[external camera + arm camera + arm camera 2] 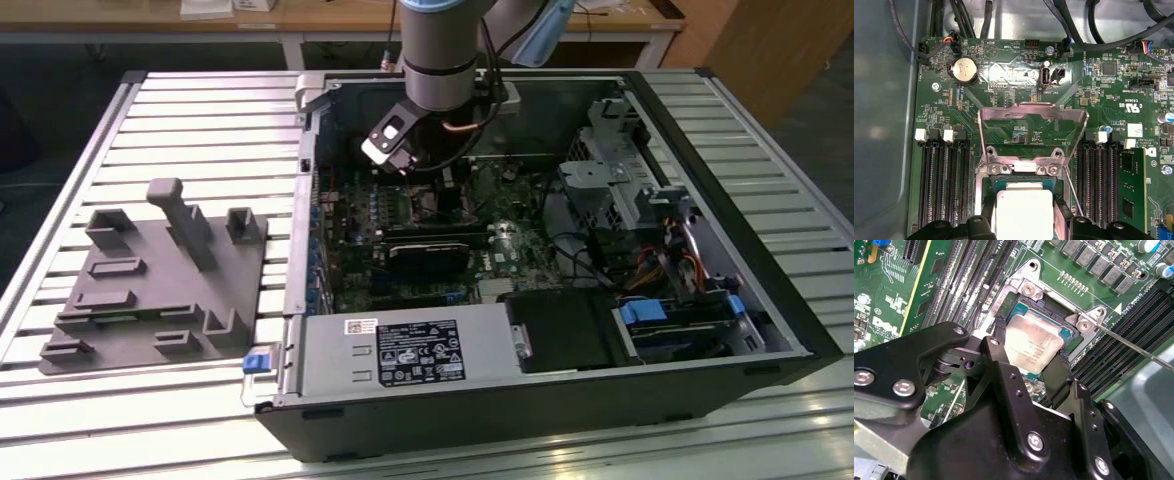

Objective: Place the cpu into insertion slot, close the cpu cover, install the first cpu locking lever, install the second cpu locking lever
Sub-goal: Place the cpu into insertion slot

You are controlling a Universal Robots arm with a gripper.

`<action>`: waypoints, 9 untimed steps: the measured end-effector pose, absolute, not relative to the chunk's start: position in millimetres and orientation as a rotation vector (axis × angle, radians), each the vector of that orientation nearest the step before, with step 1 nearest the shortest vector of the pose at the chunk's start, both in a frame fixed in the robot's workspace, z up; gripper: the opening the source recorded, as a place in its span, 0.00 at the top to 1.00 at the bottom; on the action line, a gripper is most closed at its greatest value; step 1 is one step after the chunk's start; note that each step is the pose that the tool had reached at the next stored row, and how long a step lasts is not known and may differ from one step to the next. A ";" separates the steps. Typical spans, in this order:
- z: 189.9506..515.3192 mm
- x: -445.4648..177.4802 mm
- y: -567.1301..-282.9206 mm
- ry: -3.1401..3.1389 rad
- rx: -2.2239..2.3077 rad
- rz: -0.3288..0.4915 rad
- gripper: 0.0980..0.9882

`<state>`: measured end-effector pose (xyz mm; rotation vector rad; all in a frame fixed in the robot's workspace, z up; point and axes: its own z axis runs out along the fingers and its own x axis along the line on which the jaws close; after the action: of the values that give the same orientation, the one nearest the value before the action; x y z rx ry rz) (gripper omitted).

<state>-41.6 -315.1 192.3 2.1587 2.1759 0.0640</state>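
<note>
Claw [1030,351] of a robot arm [438,50], seen close in both wrist views, spread wide about the cpu [1036,340]. One black finger [999,335] presses against each of two opposite edges of the silvery square chip. The cpu is gripped directly over the insertion slot [1024,183], whose dark rim shows around it; whether it is fully seated cannot be told. In the first wrist view the cpu cover [1033,109], a thin metal frame with a large window, stands tipped up on its hinge just beside the slot. A thin locking lever [1134,346] juts free across the black memory slots [1149,315]. In the exterior view the arm reaches down into an open computer case [534,410] at the upper middle of the frame. The case lies on a slatted metal table [200,110], with a grey fixture plate [147,290] on the exterior view's left.
</note>
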 end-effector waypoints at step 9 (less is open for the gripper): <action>192.2 -41.5 -315.0 2.176 2.159 0.064 0.42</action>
<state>-41.5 -315.0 192.2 2.1591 2.1756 0.0645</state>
